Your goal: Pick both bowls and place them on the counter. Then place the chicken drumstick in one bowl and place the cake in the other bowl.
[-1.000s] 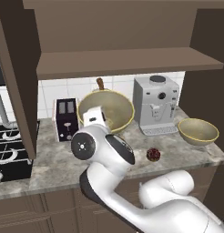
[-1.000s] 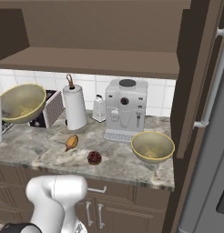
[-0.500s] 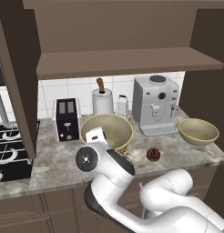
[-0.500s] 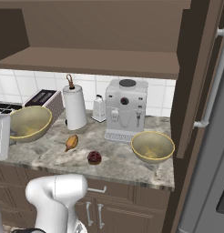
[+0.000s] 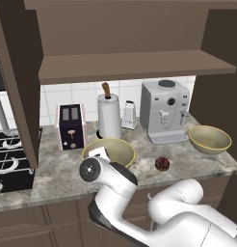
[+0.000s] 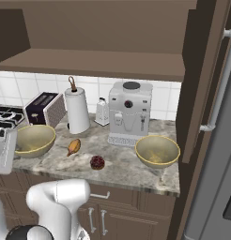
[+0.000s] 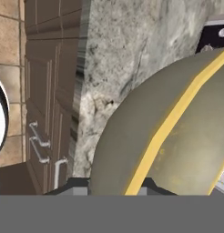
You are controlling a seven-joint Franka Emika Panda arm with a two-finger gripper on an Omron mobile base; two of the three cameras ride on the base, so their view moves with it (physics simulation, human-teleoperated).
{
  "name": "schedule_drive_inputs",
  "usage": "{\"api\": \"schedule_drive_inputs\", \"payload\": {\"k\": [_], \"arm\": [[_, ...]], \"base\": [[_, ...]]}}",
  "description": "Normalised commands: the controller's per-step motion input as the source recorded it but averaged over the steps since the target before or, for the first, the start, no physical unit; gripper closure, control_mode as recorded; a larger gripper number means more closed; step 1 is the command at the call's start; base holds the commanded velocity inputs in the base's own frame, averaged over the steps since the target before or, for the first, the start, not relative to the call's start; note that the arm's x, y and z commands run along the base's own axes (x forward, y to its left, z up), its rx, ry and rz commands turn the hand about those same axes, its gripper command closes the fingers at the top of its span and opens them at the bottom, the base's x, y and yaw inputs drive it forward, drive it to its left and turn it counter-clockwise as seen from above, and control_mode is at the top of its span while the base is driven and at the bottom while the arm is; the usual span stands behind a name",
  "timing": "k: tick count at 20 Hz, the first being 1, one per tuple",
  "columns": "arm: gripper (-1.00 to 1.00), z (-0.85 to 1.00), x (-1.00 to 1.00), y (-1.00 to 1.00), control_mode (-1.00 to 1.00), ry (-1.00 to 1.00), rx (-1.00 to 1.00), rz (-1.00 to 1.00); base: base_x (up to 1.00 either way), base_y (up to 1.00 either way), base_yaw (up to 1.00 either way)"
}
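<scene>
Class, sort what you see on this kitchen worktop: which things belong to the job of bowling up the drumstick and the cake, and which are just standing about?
Job things: held bowl, pincer shut on its rim, second bowl, drumstick, cake, counter.

Standing about: toaster, paper towel roll, grater, coffee machine, stove.

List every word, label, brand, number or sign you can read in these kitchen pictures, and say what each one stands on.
None can be read.
Coffee machine: round dials and a button, no legible lettering.
Toaster: plain front, no text.
Bowls, paper towel roll, grater: unmarked.
</scene>
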Motion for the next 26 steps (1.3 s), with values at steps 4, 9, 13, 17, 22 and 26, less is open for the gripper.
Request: {"api": "schedule_drive_inputs", "payload": {"k": [4,9,13,17,22,26], "arm": [[1.0,-0.54,0.16,0.14,-1.0,0.05,0.0,0.0],[1.0,-0.49,0.12,0.12,-1.0,0.0,0.0,0.0],[1.0,-0.28,0.06,0.08,-1.0,0.0,0.01,0.0],[1.0,-0.16,0.05,0.05,-1.0,0.0,0.01,0.01],[1.0,-0.11,0.19,0.07,-1.0,0.02,0.0,0.03],[1.0,-0.17,0.21,0.08,-1.0,0.04,0.0,0.03]], "base": [[0.0,0.0,0.0],[0.0,0.0,0.0],[0.0,0.0,0.0],[0.0,0.0,0.0],[0.0,0.0,0.0],[0.0,0.0,0.0]]}}
